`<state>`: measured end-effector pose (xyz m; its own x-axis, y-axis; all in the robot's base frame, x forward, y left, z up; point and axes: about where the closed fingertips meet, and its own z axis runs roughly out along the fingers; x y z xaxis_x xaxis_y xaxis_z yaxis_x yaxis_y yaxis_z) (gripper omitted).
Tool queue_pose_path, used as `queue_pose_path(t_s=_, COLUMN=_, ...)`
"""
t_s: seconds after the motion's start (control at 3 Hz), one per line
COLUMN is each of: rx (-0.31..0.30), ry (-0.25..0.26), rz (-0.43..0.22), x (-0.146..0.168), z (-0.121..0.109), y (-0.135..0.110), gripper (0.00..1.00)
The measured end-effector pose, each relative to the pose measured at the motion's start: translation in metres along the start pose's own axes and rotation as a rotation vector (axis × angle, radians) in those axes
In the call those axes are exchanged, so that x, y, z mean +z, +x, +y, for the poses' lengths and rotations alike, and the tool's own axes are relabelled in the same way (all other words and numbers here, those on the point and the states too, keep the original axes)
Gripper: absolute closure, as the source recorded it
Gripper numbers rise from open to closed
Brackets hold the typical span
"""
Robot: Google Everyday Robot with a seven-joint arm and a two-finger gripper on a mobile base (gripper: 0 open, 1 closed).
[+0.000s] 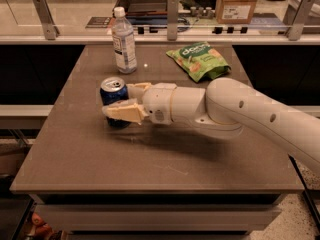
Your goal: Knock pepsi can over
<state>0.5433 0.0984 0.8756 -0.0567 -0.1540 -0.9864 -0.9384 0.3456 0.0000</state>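
The gripper (120, 100) is held low at the upright pepsi can (113, 87), fingers (125, 113) closing around it. One finger is laid across its front, likely for gripping it.

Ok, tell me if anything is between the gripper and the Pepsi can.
Nothing visible is. The gripper is right at the Pepsi can, with the near jaw crossing its lower front. The water bottle stands farther back and the snack bag lies back right, both apart from them.
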Motion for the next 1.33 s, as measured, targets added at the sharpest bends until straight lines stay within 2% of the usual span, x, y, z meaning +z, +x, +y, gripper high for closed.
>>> queue_pose_path(t_s=0.67, rx=-0.004, ry=-0.007, rz=0.0, x=0.003, z=0.0034, y=-0.0022, gripper=0.88)
queue_pose_path(t_s=1.0, rx=-0.006, ry=-0.01, rz=0.0, x=0.0043, z=0.0049, y=-0.0032, gripper=1.0)
queue_pose_path(t_s=1.33, rx=-0.006, ry=-0.01, rz=0.0, x=0.0044, z=0.005, y=-0.0033, gripper=1.0)
